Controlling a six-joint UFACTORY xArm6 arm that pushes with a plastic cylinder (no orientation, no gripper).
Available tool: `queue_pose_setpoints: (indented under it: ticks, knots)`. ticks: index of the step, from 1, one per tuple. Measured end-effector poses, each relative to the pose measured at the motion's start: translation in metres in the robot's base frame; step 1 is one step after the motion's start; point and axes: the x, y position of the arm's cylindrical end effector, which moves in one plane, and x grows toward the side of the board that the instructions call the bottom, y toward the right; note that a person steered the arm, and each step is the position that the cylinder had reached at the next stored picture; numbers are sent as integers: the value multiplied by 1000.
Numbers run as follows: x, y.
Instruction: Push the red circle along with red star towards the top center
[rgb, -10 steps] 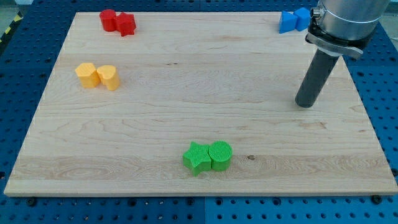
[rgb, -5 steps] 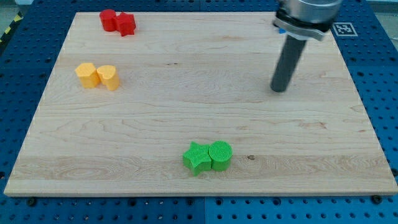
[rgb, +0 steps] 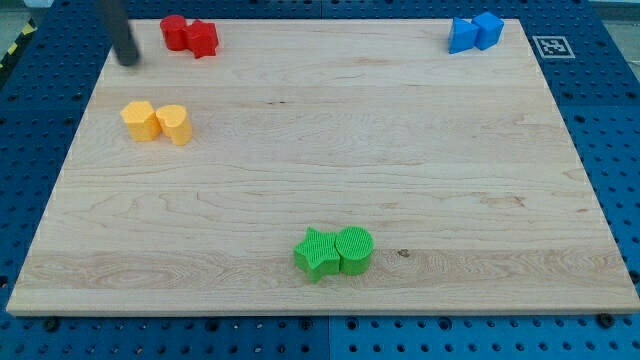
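The red circle (rgb: 174, 31) and the red star (rgb: 202, 38) sit touching each other at the view's top left, circle on the left. My tip (rgb: 128, 62) rests on the wooden board (rgb: 320, 150) just left of and slightly below the red circle, a small gap apart. The rod rises out of the view's top edge.
Two yellow blocks (rgb: 158, 122) sit side by side below my tip on the left. A green star (rgb: 317, 253) and a green circle (rgb: 354, 248) touch near the view's bottom centre. Two blue blocks (rgb: 474, 32) sit at the top right corner.
The rod has swept from the board's right side across to the top left, ending beside the red circle. No block has moved.
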Motion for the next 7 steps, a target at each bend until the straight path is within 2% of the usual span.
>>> queue_pose_setpoints:
  ticks: [1, 2, 4, 6, 7]
  knots:
    - [-4, -2]
    - [-67, 13]
    - [-69, 35]
    - [-44, 84]
    - [-43, 86]
